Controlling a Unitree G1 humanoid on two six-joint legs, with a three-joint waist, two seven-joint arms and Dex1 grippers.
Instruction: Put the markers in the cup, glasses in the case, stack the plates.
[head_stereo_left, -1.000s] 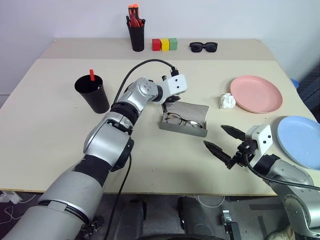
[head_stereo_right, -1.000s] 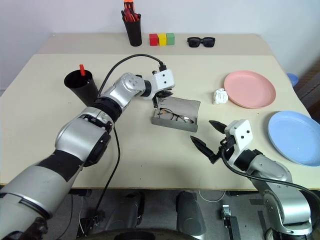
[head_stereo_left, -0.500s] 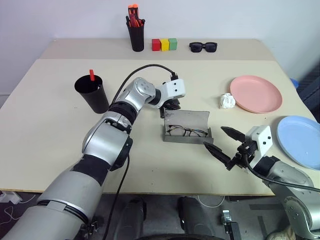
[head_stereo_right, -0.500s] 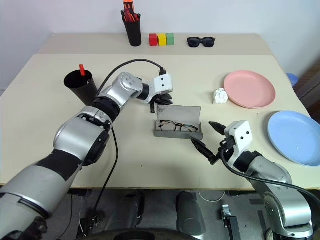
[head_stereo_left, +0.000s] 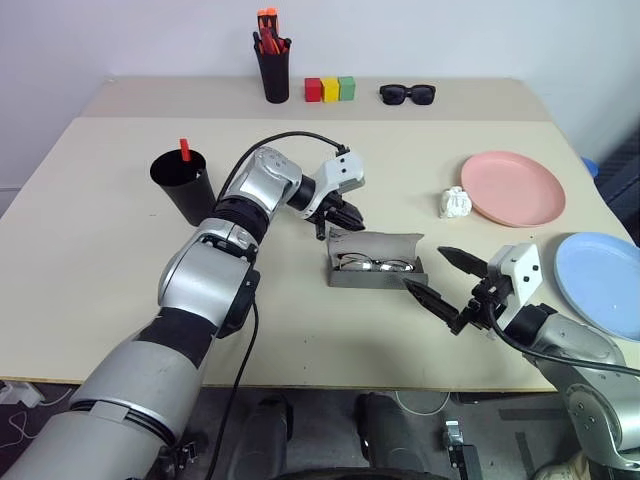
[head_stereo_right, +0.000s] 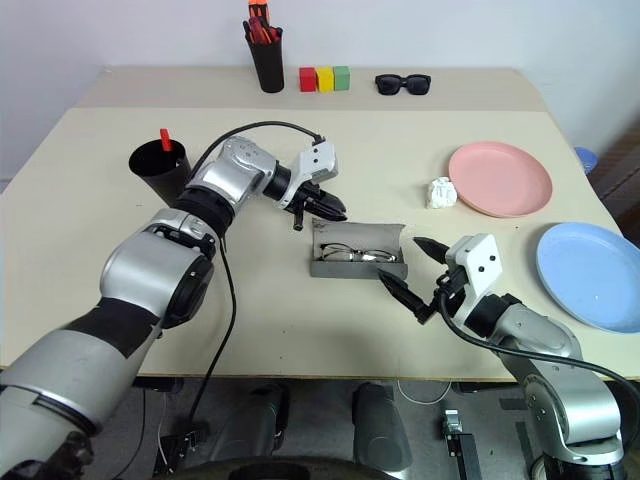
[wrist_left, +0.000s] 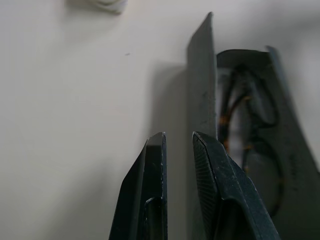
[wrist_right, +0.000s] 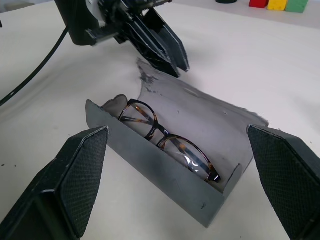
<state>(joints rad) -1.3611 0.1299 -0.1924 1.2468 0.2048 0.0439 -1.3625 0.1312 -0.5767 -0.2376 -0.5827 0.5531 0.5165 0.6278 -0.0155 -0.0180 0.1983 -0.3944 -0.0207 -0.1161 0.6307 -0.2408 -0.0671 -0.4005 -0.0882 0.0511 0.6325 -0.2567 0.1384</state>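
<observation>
Lying in one open grey case (head_stereo_left: 375, 262) mid-table: one pair of tortoiseshell glasses (wrist_right: 167, 141) | left gripper (head_stereo_right: 333, 211) hovering narrowed, empty, at case lid | right gripper (head_stereo_left: 448, 279) gaping wide beside case | two plates near right edge: pink plate (head_stereo_left: 513, 187), blue plate (head_stereo_left: 600, 281), lying apart

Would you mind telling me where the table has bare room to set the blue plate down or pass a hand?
Free: the wide stretch left of the cup, and the band between the case and the coloured blocks. Crowded: around the case, flanked by the left gripper and right gripper, and near the pink plate with the white lump.
</observation>
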